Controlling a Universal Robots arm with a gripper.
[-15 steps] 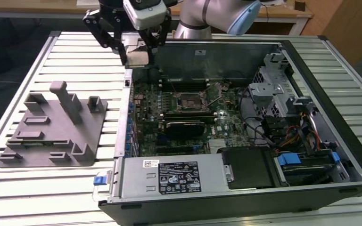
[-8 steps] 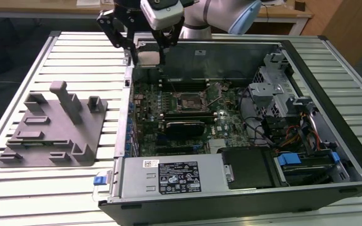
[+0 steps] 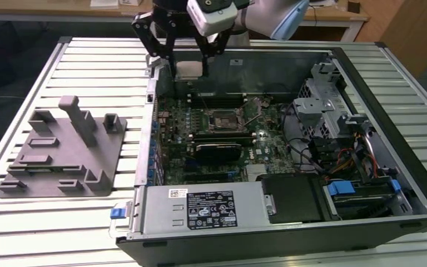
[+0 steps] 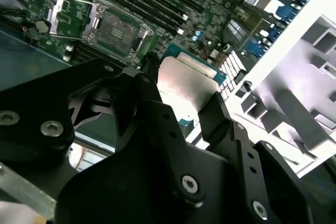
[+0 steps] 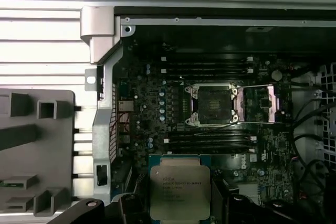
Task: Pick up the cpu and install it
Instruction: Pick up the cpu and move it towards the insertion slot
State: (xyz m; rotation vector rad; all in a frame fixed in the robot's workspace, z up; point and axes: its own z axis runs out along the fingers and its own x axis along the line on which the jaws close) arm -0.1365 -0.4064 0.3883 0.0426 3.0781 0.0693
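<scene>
**Jaws:** clenched on the cpu (image 3: 189,69), gripping it by two opposite edges. The chip hangs clear of every surface. In both wrist views its pale metal lid faces the camera, with a green border showing along one edge.

**Position of the cpu:** in the exterior view it hangs over the rear edge of the open computer case (image 3: 421,183), at about 12 o'clock on the motherboard (image 3: 269,146). It is at roughly 11 o'clock from the processor socket (image 3: 222,119) and well apart from it.

**Socket:** in the first wrist view it is uncovered and unoccupied, with its load plate (image 5: 257,103) swung open and lying beside it.

**Surroundings in the exterior view:**
- A black block (image 3: 215,149) sits on the board just at 6 o'clock from the socket.
- The power supply (image 3: 206,208) fills the case's 6 o'clock edge.
- A metal drive cage (image 3: 324,105) stands at 3 o'clock.
- A grey fixture plate (image 3: 58,161) with upright posts lies on the slatted tabletop (image 3: 87,55), at 9 o'clock from the case and apart from it.
</scene>
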